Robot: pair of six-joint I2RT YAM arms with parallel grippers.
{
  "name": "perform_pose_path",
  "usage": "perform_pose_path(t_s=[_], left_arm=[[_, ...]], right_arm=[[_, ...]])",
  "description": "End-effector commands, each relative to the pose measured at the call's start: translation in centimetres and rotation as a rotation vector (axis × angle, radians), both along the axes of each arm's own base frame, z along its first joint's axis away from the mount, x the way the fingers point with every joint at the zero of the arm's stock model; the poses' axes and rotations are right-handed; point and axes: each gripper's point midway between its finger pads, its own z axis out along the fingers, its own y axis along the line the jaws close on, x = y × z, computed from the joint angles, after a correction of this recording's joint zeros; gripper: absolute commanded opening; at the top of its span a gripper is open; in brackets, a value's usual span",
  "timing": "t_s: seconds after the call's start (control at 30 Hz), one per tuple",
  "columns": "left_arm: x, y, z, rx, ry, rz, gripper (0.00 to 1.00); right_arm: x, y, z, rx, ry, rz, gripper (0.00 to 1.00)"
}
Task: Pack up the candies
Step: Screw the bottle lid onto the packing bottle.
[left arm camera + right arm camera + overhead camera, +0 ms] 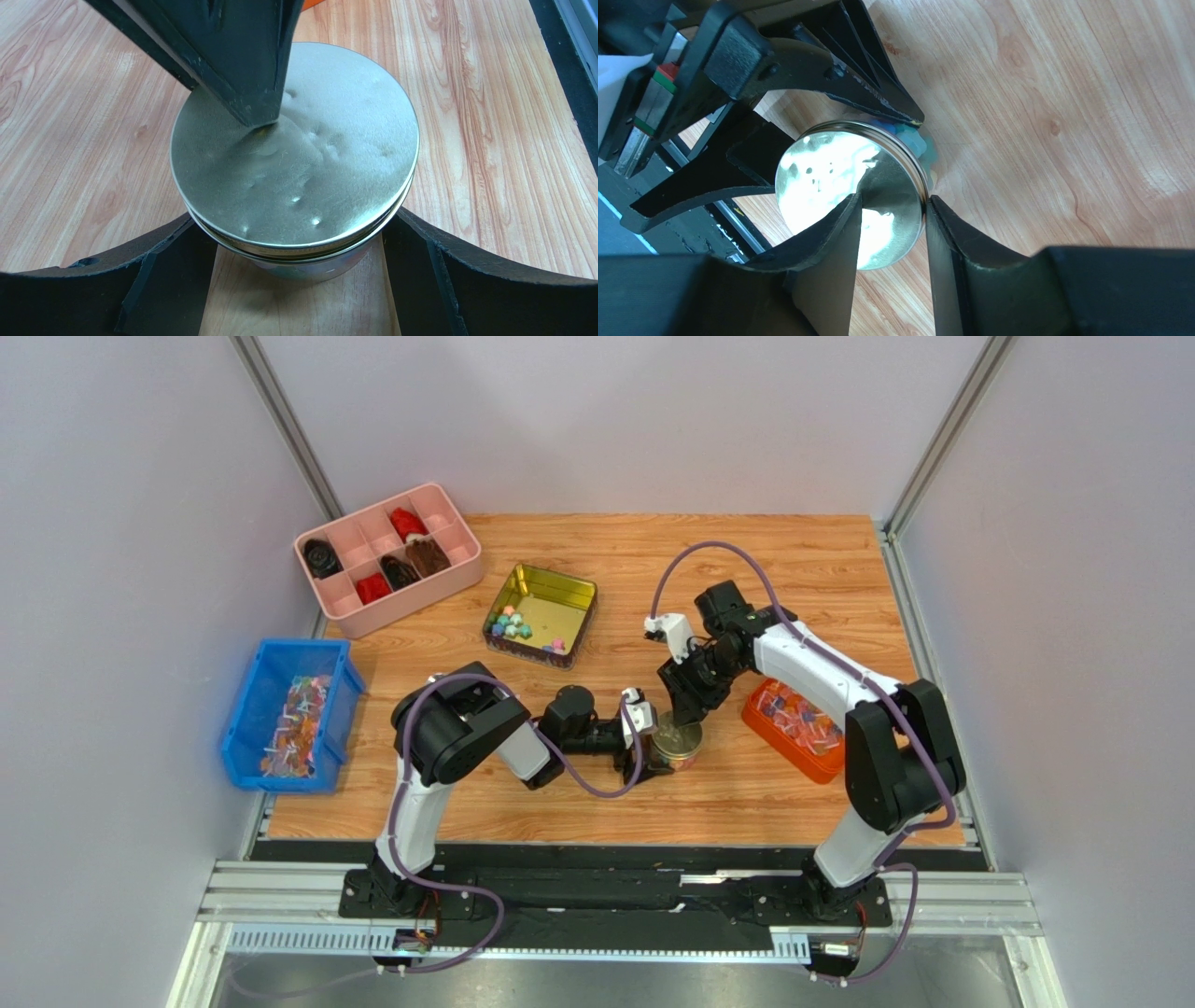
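Gripping the small round jar by its sides, the left gripper steadies it while the right gripper rests a fingertip on the dented, shiny metal lid.

Between our left gripper's two black fingers sits a round clear jar capped with a dented, silvery metal lid, the fingers flanking its body. Beyond our pincer, the other arm's dark finger presses its tip onto the lid near its middle. Light wooden tabletop surrounds the jar.
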Motion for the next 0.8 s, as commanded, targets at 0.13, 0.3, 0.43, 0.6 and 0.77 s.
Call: perform_pose_path(t_s=[0.13,0.3,0.43,0.6,0.77], left_arm=[[1.5,-1.0,2.9,-0.054,-0.085,0.024,0.61],[1.6,-1.0,2.9,-0.048,-0.082,0.032,0.52],[1.6,-1.1,2.9,-0.045,-0.081,0.03,0.47],[1.7,-1.2,2.7,-0.027,-0.069,0.018,0.22],[1.6,-1.3,2.6,-0.019,-0.073,0.005,0.17]], right_arm=[[-1.5,-1.2,0.9,0.02,0.033,-0.007,0.35],[-2.6,-1.9,0.8,0.006,0.043,-0.014,0.32],[-3.4,-2.3,0.9,0.002,0.045,-0.018,0.32],[-4.5,-2.8,0.5,-0.014,0.073,-0.017,0.31],[-5.2,-3.1,0.8,-0.015,0.067,-0.016,0.31]])
